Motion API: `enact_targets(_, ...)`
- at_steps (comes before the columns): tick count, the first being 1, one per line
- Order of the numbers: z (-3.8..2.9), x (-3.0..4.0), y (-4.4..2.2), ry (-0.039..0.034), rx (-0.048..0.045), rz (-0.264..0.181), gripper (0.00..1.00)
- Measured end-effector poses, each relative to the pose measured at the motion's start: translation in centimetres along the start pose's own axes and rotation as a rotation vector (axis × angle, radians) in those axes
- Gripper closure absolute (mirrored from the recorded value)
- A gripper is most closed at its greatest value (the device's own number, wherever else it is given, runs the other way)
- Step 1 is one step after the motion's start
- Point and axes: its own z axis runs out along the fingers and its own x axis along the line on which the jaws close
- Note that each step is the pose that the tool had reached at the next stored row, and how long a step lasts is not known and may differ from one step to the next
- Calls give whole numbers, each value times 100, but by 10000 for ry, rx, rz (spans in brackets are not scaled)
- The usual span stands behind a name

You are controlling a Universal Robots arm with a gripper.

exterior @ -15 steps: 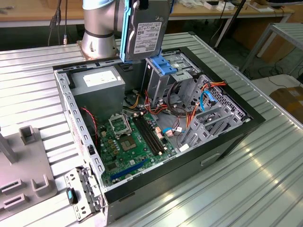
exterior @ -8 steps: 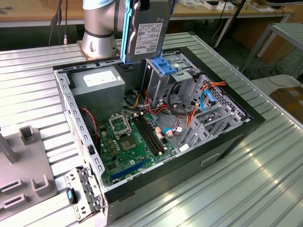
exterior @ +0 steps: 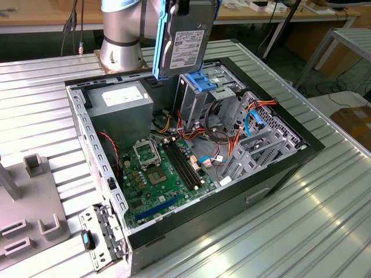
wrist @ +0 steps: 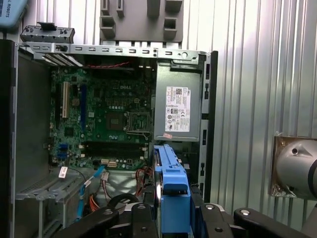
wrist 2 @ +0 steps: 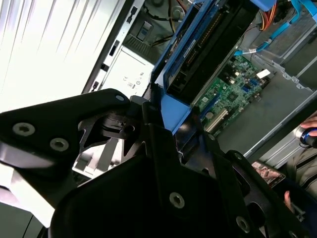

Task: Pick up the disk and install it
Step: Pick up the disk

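Blue-railed, the disk (exterior: 184, 40) hangs on edge, clamped in the closed gripper (wrist: 171, 215), above the drive cage (exterior: 200, 98). Risk: a tilted descent could jam a rail on the cage lip or snag loose cables (exterior: 249, 124). Beyond, the open computer case (exterior: 232, 202) contains motherboard (exterior: 162, 174) and power supply (exterior: 119, 107).

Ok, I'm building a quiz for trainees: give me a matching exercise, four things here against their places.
1 disk
2 motherboard
3 power supply
4 grey fixture

A flat on the floor of the case
B on the table, outside the case
C held up above the open case
D in the case corner by the arm's base

Pairs: 1-C, 2-A, 3-D, 4-B
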Motion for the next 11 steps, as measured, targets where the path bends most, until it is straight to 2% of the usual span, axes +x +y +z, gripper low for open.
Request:
enact_targets(1, 1, 2, -23, 0, 0, 0, 64)
enact_targets(6, 1, 1, -27, 0, 0, 0, 64)
enact_targets(11, 4, 22, -138, 0, -1, -3, 64)
